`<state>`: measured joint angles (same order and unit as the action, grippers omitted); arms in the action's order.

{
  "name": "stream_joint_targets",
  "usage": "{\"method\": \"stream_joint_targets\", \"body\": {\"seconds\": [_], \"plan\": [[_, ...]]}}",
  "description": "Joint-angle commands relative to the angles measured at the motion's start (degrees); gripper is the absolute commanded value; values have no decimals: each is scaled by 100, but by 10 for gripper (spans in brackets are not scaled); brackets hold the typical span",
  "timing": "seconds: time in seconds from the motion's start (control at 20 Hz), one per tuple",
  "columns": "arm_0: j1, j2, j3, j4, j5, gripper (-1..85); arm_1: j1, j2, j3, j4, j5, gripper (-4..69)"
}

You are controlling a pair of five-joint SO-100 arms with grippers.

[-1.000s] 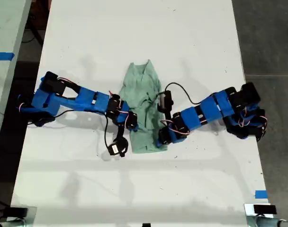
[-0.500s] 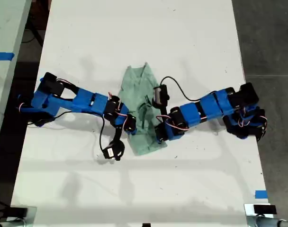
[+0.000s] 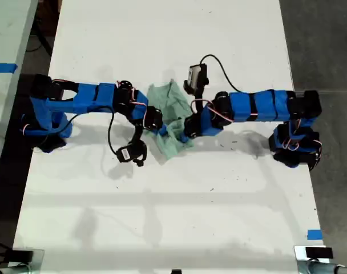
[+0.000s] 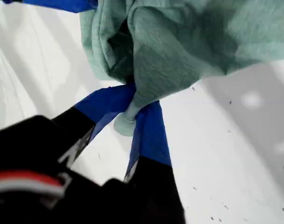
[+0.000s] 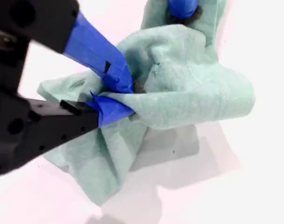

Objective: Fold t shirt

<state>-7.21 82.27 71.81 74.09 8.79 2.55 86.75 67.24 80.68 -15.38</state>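
**A:** Take me across the exterior view, left to right.

**B:** At its left, one blue arm (image 3: 88, 100) stretches nearly level towards the centre, its wrist bent down at the cloth. In the middle, slightly above centre, the t shirt (image 3: 169, 105) sits bunched on the white bench (image 3: 162, 217), pinched between the two arm tips. From its right, the other blue arm (image 3: 259, 105) reaches in just as level, tip down on the same bundle.

**A:** And the hands?

**B:** My first hand (image 4: 128, 119) is closed on a twisted nub of fabric, with the rest of the cloth bulging beyond the jaws. My second hand (image 5: 116, 95) is clamped on a thick fold, with loose cloth spread on the bench beneath. I can't say for sure which exterior arm carries which; the wrist views don't settle it.

**A:** How should the fold go from here?

**B:** My judgement is that the two grips sit too close together, so the cloth is crumpling rather than creasing. I'd draw the hands apart to pull the held edge taut. Then carry it evenly over the part lying flat, both hands level. Lower before letting go, so no bulge is trapped underneath.
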Motion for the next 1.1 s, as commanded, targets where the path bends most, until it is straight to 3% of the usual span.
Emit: {"method": "stream_joint_targets", "body": {"seconds": [0.0, 0.25, 0.6, 0.9, 1.05], "plan": [[-589, 501, -264, 114, 220, -2, 606, 457, -510, -536, -554, 20], [-1441, 492, -123, 316, 598, -2, 1503, 316, -352, -1450, -1204, 20], [-2531, 536, 580, 325, 1020, -2, 2610, -141, 510, -3190, -2021, 20], [-3190, -642, 1090, -141, 1521, -2, 3454, -1512, 492, -3867, -2689, 19], [-3375, -888, 1011, -185, 1819, 1, 3647, -2048, 316, -3771, -2575, 49]]}}
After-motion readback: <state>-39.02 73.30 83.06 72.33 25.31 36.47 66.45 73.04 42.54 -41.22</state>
